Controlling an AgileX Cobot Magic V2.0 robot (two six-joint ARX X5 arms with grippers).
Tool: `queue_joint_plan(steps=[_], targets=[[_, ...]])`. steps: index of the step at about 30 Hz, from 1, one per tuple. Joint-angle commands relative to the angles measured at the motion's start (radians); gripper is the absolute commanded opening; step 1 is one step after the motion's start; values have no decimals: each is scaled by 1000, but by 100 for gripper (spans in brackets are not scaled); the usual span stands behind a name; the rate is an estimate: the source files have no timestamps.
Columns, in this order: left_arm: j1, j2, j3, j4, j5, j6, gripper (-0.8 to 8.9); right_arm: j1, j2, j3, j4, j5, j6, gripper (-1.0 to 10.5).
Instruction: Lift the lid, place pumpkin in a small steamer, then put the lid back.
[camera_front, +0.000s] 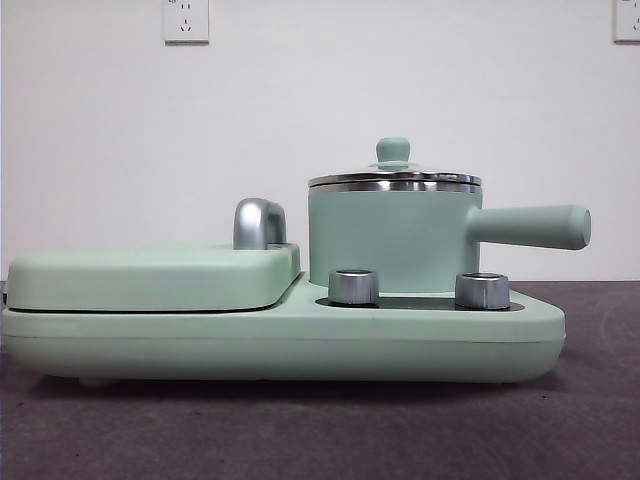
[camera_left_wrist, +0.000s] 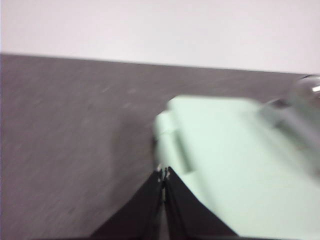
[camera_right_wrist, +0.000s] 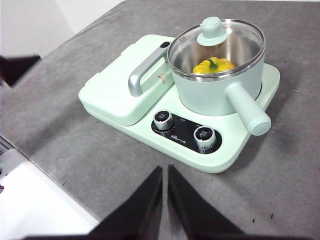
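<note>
Well ahead of the closed, empty right gripper (camera_right_wrist: 165, 172), the lid (camera_right_wrist: 216, 44) covers the small steamer (camera_right_wrist: 220, 85) holding the pumpkin (camera_right_wrist: 214, 65); left gripper (camera_left_wrist: 164, 175) also closed, empty.

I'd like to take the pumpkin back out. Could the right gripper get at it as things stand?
Probably not directly: the pumpkin sits inside the small steamer with the lid closed over it. The right gripper, jaws together, would need to lift the lid first.
</note>
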Motion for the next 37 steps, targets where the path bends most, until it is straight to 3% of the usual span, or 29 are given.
queue_joint_plan(steps=[1,8,17,37], targets=[[51,-32,-90,48,-2,18,7,6,2,7,12,0,-5,15],[154,-69,-203,84,-2,31,7,6,2,7,12,0,-5,15],[165,-120,-219,90,0,127,7,6,2,7,13,0,-5,15],[165,-120,-219,93,2,70,7,6,2,7,12,0,-5,15]])
